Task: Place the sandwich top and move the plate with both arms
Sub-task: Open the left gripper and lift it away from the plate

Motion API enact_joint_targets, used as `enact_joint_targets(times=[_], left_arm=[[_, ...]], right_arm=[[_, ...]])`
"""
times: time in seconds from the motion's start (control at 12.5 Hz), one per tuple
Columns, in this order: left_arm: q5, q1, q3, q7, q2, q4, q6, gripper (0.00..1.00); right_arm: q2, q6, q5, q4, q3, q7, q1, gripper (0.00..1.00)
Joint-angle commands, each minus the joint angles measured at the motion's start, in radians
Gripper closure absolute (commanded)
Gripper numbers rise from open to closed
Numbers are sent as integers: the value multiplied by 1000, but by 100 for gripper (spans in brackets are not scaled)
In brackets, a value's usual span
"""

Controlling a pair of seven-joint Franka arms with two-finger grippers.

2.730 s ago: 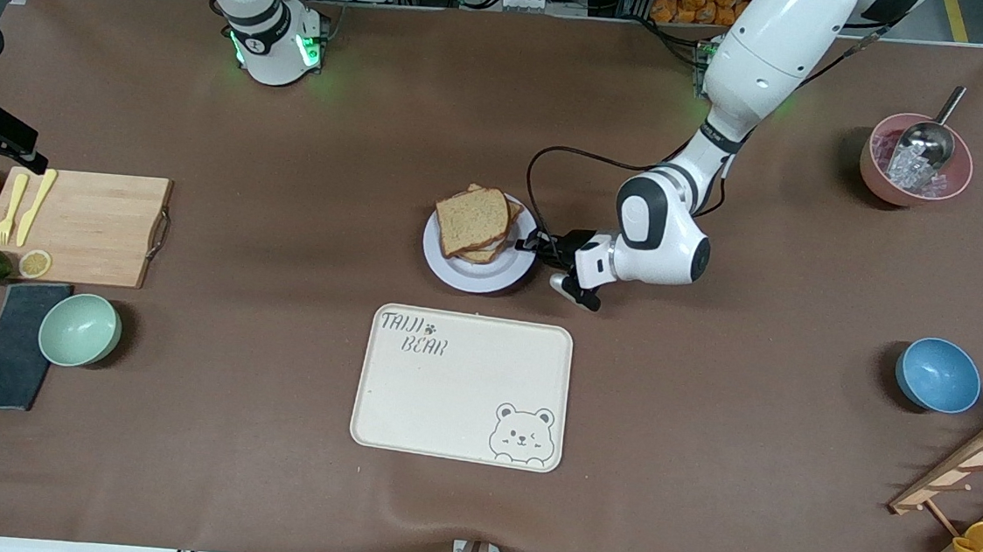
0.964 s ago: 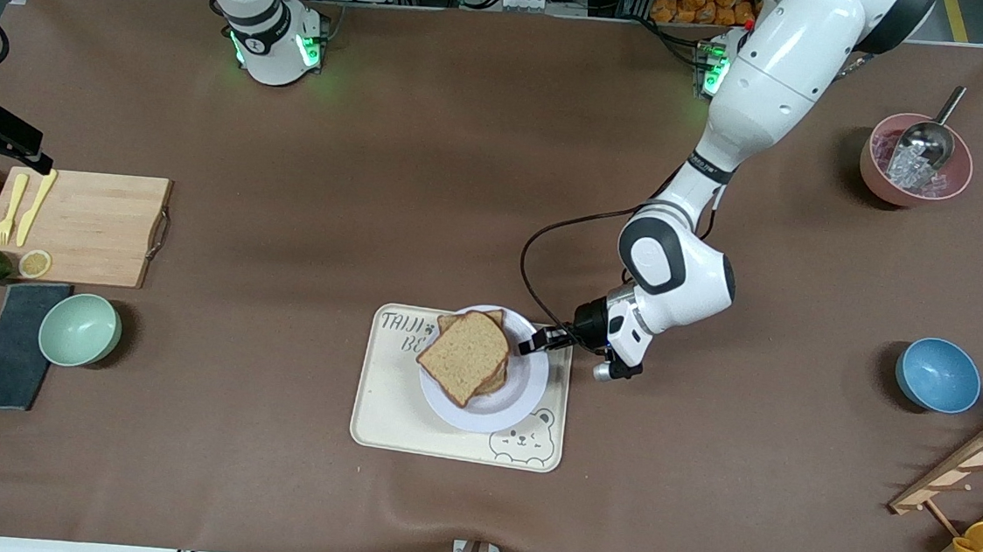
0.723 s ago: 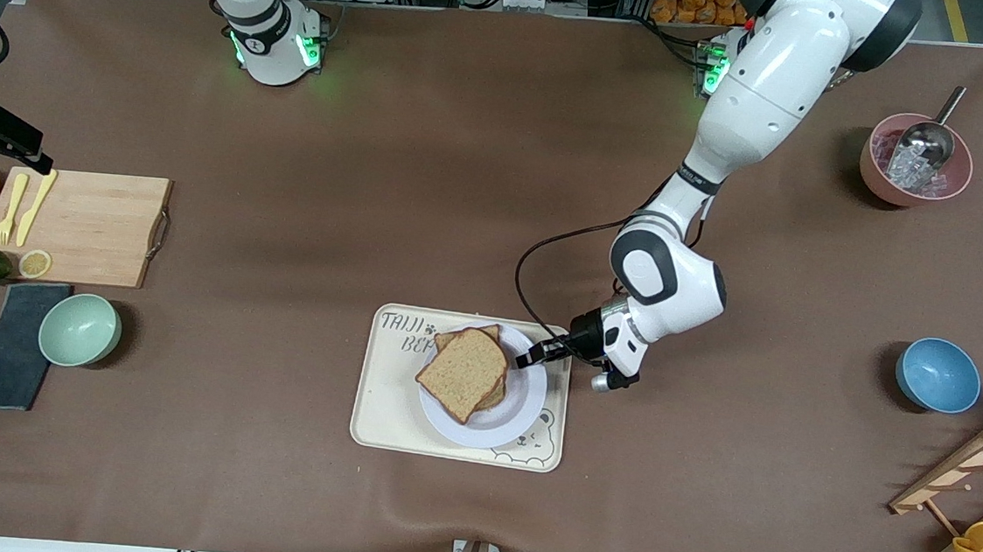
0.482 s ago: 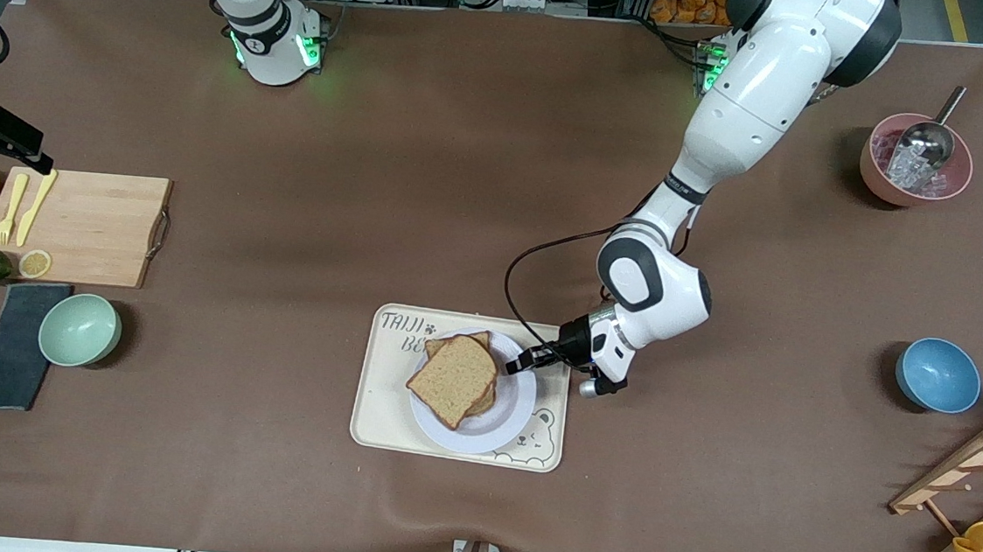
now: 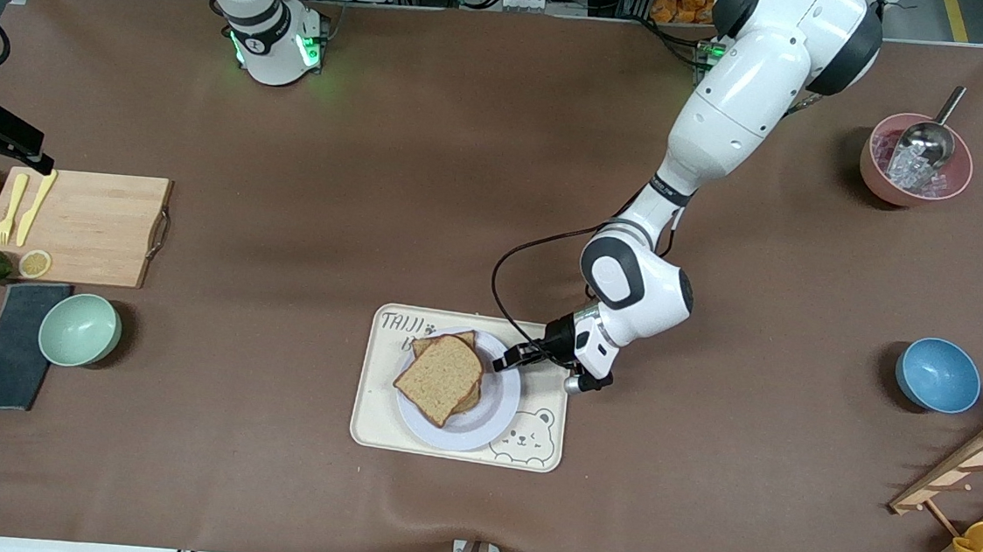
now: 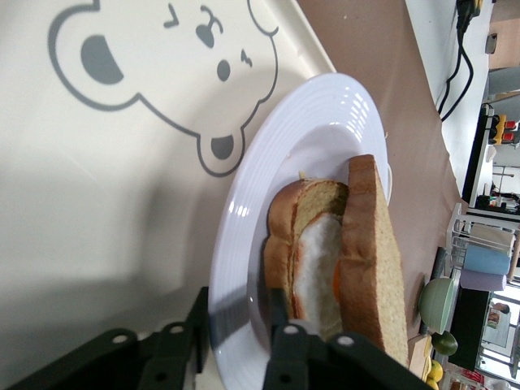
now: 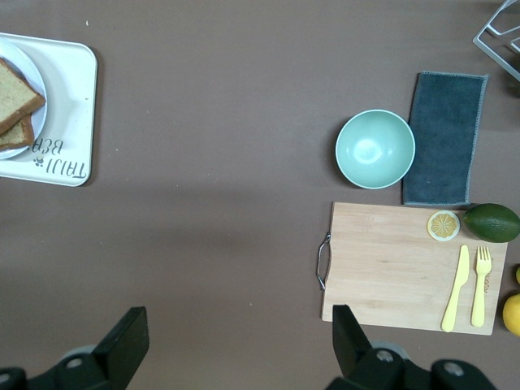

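1. The right claw (image 7: 240, 345) is being held high over the table (image 5: 286, 207) at the right arm's end, above the cutting board (image 5: 83, 226). Its fingers are being kept wide apart and nothing is being gripped; this arm is waiting.
2. The green bowl (image 5: 79, 330) is being shown with nothing in it.
3. The plate (image 5: 494, 412) is being positioned over the bear tray (image 5: 383, 425); whether it is resting on the tray cannot be told.
4. The sandwich top (image 5: 438, 377) is being carried on the plate, on the egg slice (image 6: 321, 260), so placement is being judged complete.
5. The left claw (image 5: 509, 361) is being opened at the plate's rim, at the edge toward the left arm's end. The plate is therefore extending from this claw toward the right arm's end, and the left arm is being judged much the nearer.
6. The next move is being judged as finishing the release and pulling the left claw away.
7. The blue bowl (image 5: 937, 374) is being shown unfilled.
8. Ice and a metal scoop (image 5: 931, 135) are being held in the pink bowl (image 5: 875, 170).
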Motion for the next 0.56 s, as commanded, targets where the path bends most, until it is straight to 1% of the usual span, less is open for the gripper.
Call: enact_joint_targets(times=[0.0,0.24,0.4,0.48], left_arm=[[-16,4,2,26,-10,21,26,0],[-19,13,2,14,-78,-6,103,0],[-20,13,1,12,-155,-64,174,0],[-19,19,2,15,-195,-100,183,0]], right_arm=[[-2,-10,-18,-3,9,14,-9,0],[-3,-10,-18,-4,9,14,-5,0],[-2,-10,-18,-6,9,14,-6,0],[-3,-12,-18,-6,9,15,-3,0]])
